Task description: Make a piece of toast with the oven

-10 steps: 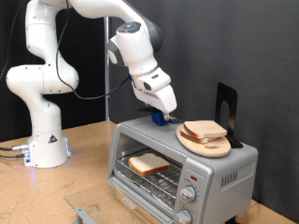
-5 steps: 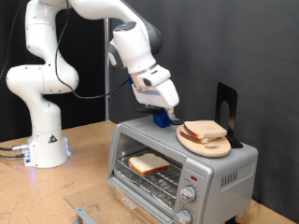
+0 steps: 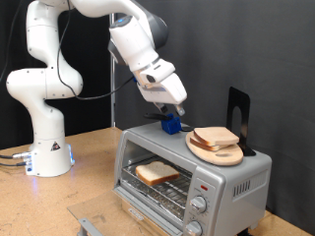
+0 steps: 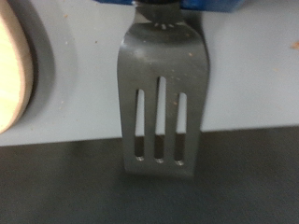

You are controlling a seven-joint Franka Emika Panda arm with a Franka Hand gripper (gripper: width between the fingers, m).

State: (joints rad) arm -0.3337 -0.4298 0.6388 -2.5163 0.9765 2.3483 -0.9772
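The oven (image 3: 231, 182) stands at the exterior view's lower right with its glass door (image 3: 98, 222) folded down. The piece of toast (image 3: 156, 173) lies on the wire rack inside. My gripper (image 3: 170, 124) hangs above a blue block on the oven's top, left of the wooden plate. In the wrist view the gripper (image 4: 159, 5) is open above a slotted metal spatula (image 4: 159, 93), whose blade reaches out past the edge of the oven's top. I can make out part of the spatula in the exterior view.
A round wooden plate (image 3: 228, 155) with two more bread slices (image 3: 217, 136) sits on the oven's top; the plate's rim (image 4: 11, 65) shows in the wrist view. A black stand (image 3: 237, 110) rises behind it. The robot base (image 3: 44, 147) stands at the left.
The hand has tilted and risen a little, while the blue block stays on the oven's top. The bread slices have not moved.
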